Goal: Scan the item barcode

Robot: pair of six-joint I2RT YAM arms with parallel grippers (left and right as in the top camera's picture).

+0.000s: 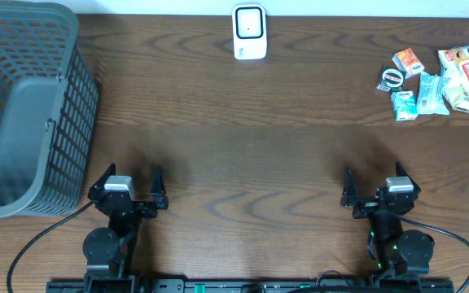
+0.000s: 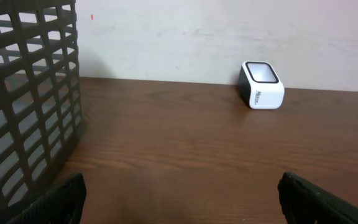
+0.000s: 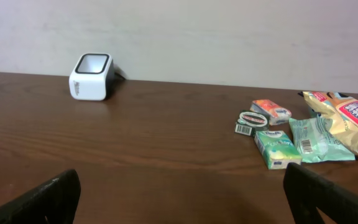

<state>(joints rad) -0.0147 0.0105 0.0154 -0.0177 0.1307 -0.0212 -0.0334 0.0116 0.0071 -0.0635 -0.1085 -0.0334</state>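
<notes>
A white barcode scanner (image 1: 249, 32) with a dark window stands at the table's far edge, middle; it also shows as the scanner (image 2: 261, 84) and the scanner (image 3: 91, 76). Several small packaged items (image 1: 436, 82) lie in a cluster at the far right: a small green box (image 3: 277, 149), a mint pouch (image 3: 319, 139), an orange packet (image 3: 271, 110), a round label piece (image 3: 252, 119) and a yellow-red snack bag (image 3: 353, 121). My left gripper (image 1: 129, 184) and right gripper (image 1: 374, 183) both rest open near the front edge, holding nothing.
A large grey plastic basket (image 1: 24, 106) stands at the left side of the table, close to the left arm; its wall (image 2: 23, 99) fills the left of the left wrist view. A pale wall rises behind the table.
</notes>
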